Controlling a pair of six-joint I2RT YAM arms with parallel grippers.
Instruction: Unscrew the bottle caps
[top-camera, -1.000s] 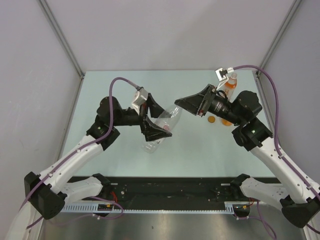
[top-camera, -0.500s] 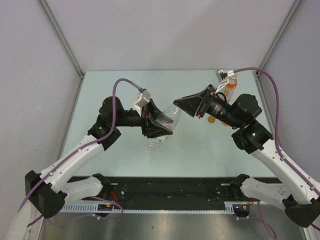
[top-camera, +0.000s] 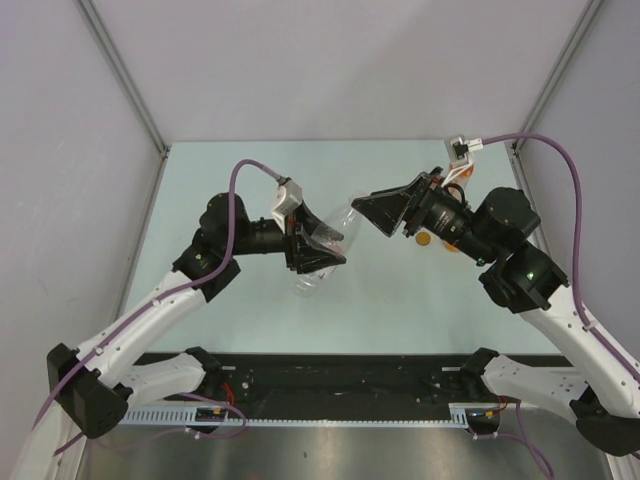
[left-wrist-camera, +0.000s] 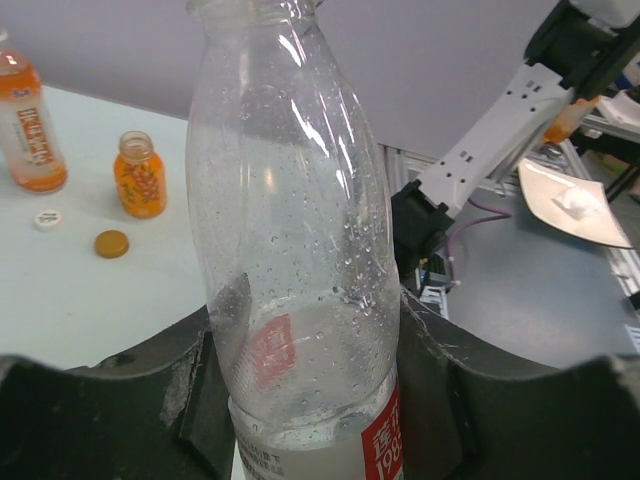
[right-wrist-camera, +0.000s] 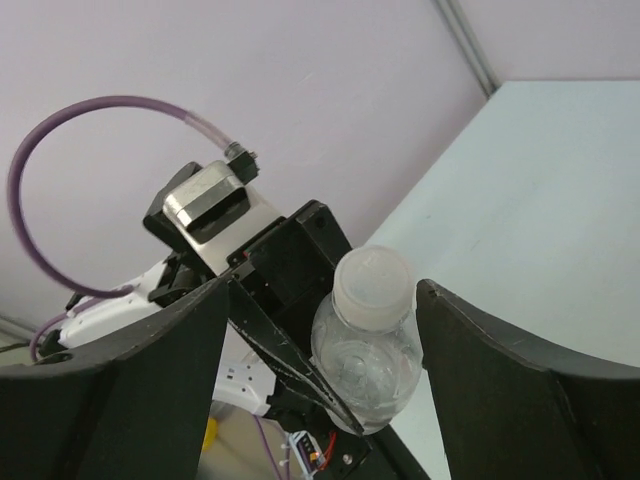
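Both tools meet at frame centre: left gripper (left-wrist-camera: 315, 400) clenched on the tilted clear bottle (left-wrist-camera: 300, 250), right gripper (right-wrist-camera: 325, 285) spread wide, now further open than a second ago, straddling its whitish cap (right-wrist-camera: 372, 278).

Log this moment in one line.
left hand: shut on clear bottle | right hand: open around whitish cap | white cap, orange cap: off, on table

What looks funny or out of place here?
The clear bottle isn't standing up: the left hand holds it tilted. Also, a white cap and an orange cap lie loose on the table.
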